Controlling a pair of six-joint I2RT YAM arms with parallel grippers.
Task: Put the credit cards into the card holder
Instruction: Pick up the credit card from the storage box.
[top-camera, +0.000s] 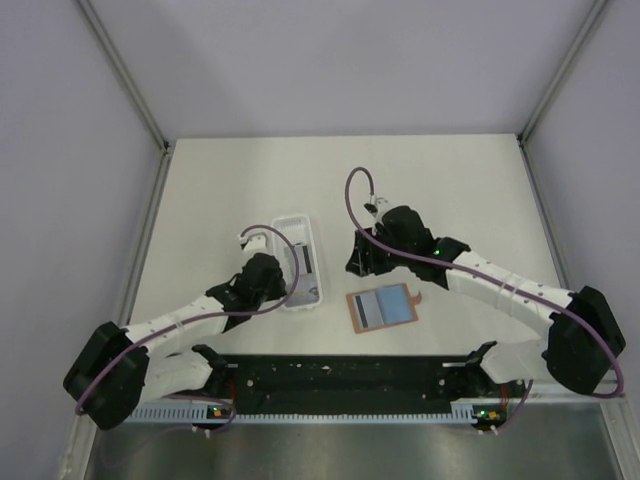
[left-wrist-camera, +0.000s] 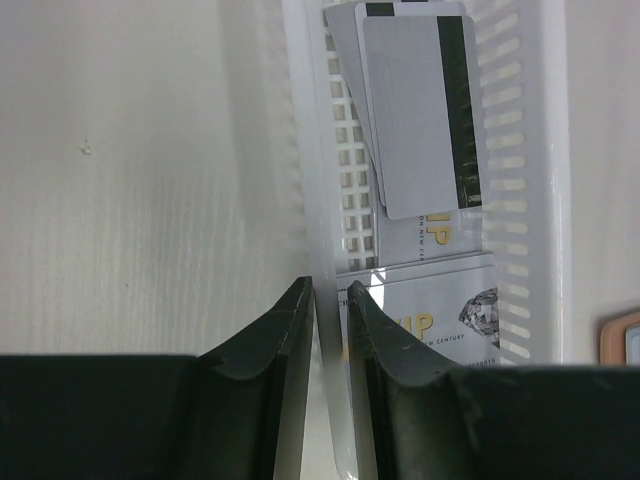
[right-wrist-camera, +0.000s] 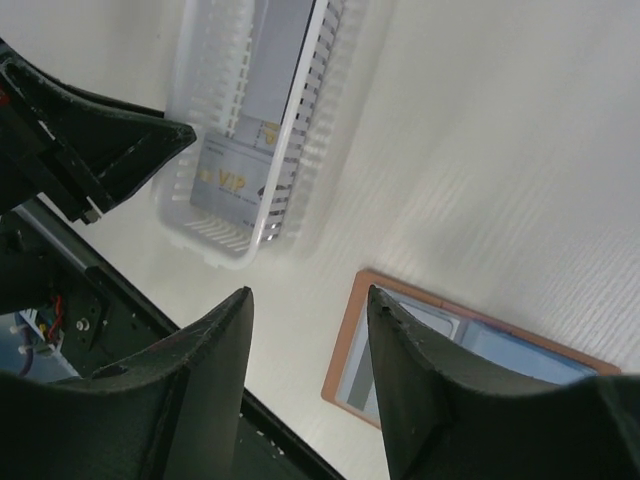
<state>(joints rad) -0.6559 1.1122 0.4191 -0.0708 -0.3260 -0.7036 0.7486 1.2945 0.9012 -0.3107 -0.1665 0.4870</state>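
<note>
Left gripper (left-wrist-camera: 330, 290): jaws narrow, astride the left wall of the long white slotted plastic tray (left-wrist-camera: 520, 150). I cannot tell whether they pinch it.
Right gripper (right-wrist-camera: 310, 295): jaws moderately apart with nothing between them, hanging over the white table (right-wrist-camera: 480, 150).
Credit cards: thin grey rectangular cards with a dark stripe (left-wrist-camera: 415, 110) overlap in the tray, at the top of the left wrist view. A pale card with gold "VIP" lettering (left-wrist-camera: 440, 320) lies below them, just right of my left fingers.
Card holder: small orange-brown leather-like folding wallet (top-camera: 382, 307) lies open, pale blue-grey inside up, at the centre of the overhead view. It is near the tray's right side, not touching it.
</note>
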